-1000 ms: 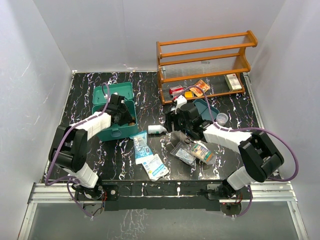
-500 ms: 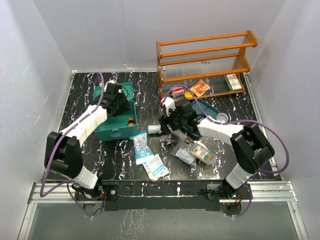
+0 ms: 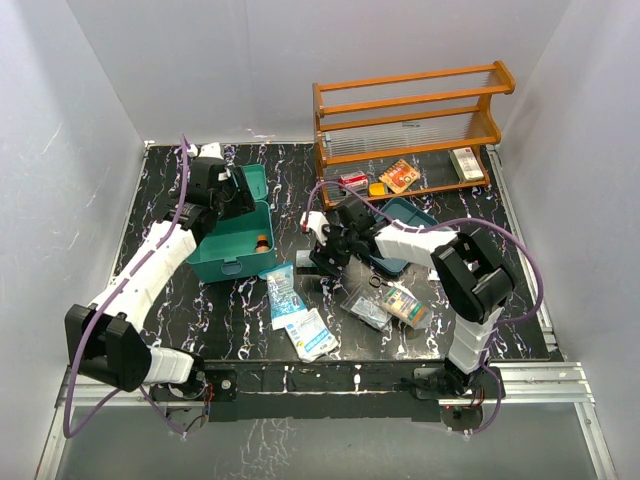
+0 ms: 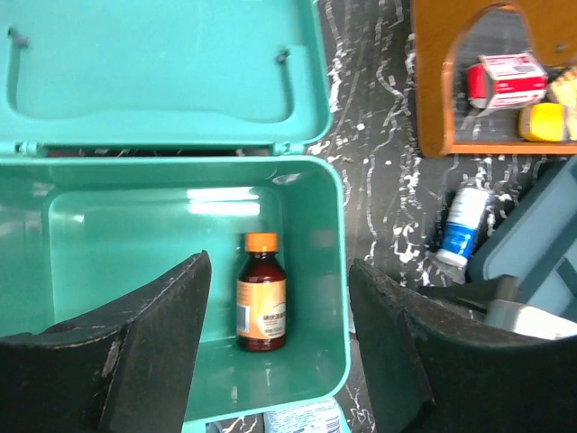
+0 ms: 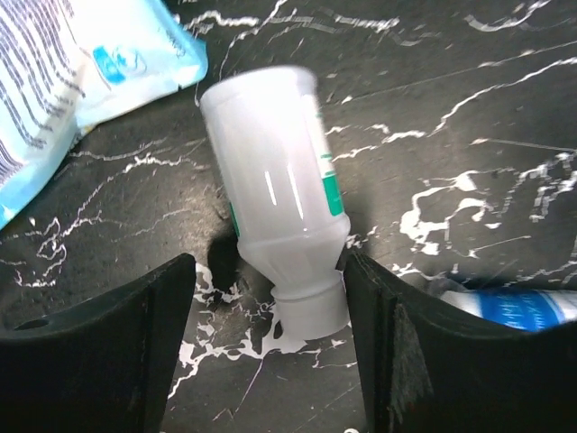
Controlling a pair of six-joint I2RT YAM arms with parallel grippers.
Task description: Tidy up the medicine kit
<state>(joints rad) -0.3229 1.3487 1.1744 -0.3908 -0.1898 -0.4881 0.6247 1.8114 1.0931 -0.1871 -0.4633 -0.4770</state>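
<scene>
The medicine kit [image 3: 232, 243] is a teal box with its lid [image 4: 162, 63] swung open toward the back. An amber bottle with an orange cap [image 4: 261, 293] lies inside it near the right wall. My left gripper [image 4: 279, 347] hovers above the kit, open, with nothing between its fingers; from above it [image 3: 235, 195] sits over the hinge. A white bottle with a green label [image 5: 270, 171] lies on the black table. My right gripper [image 5: 270, 347] is open and straddles its cap end, the right finger [image 5: 406, 361] close against the bottle's shoulder.
An orange wooden rack [image 3: 410, 120] with small boxes stands at the back right. A dark blue tray [image 3: 408, 222] lies behind my right arm. A blue-and-white tube [image 4: 462, 230], light blue sachets [image 3: 285, 290] and clear packets [image 3: 395, 300] are scattered on the table.
My left gripper has opened and lifted back out of the kit, leaving the amber bottle inside. My right gripper has moved left and down over the white bottle.
</scene>
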